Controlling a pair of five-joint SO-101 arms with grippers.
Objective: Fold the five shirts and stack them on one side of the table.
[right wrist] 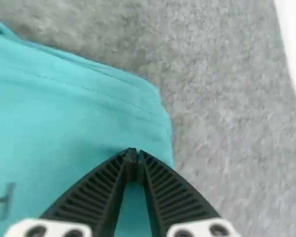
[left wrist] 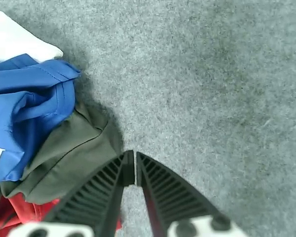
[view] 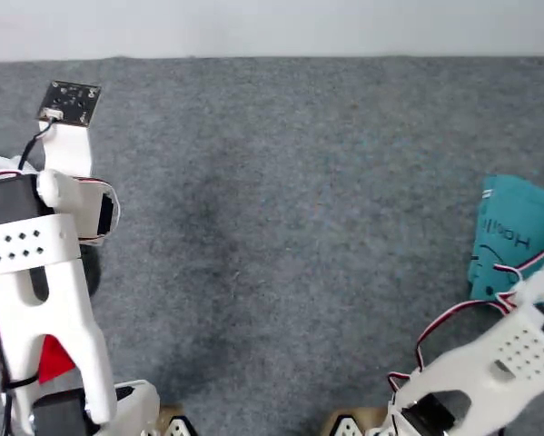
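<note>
One teal shirt (view: 512,238) is lying folded on the grey table (view: 281,182), with a stitched hem and dark lettering showing on its front. The right pincer (right wrist: 133,155) is hanging directly over the teal shirt near its folded edge, jaws closed and empty. Well apart from the teal shirt, across the table, a blue shirt (left wrist: 29,98), an olive shirt (left wrist: 68,153), a red shirt (left wrist: 9,217) and a white shirt (left wrist: 14,39) are lying crumpled in one overlapping heap. The left pincer (left wrist: 134,160) is hovering just beside the olive shirt, jaws pressed together, gripping nothing.
</note>
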